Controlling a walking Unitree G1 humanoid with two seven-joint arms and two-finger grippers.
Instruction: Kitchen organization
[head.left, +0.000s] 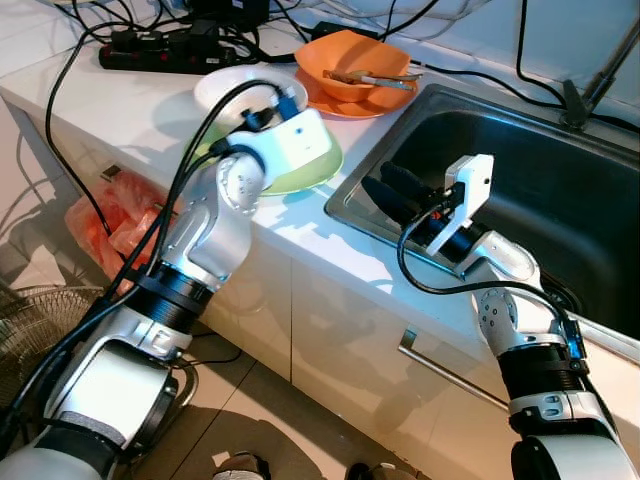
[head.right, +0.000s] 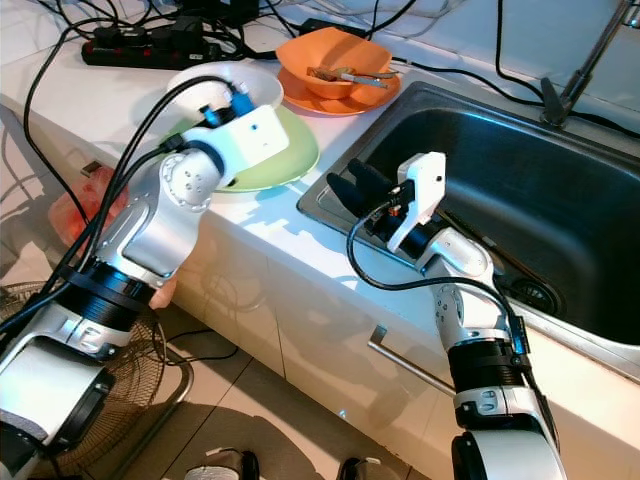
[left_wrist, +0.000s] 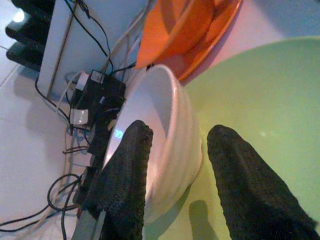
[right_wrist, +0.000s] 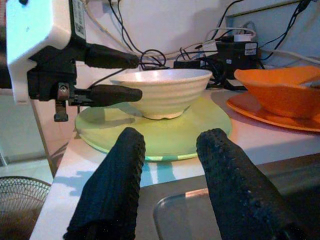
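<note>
A white ribbed bowl (right_wrist: 162, 90) stands on a light green plate (right_wrist: 165, 130) on the white counter, left of the sink. My left gripper (left_wrist: 175, 175) is open at the bowl's rim, one finger (left_wrist: 125, 175) on the inner side and the other (left_wrist: 250, 185) outside over the plate. The bowl's wall lies between them, not squeezed. My right gripper (head.left: 395, 190) is open over the sink's left edge, pointing at the plate and holding nothing. An orange bowl (head.left: 345, 60) with utensils sits on an orange plate (head.left: 330, 103) behind.
The steel sink (head.left: 540, 180) fills the right side, with a faucet (head.left: 600, 70) at its back. A black power strip (head.left: 170, 45) and many cables lie along the wall. A fan (head.left: 40, 320) sits on the floor and a red bag (head.left: 110, 220) hangs from the cabinet front at the left.
</note>
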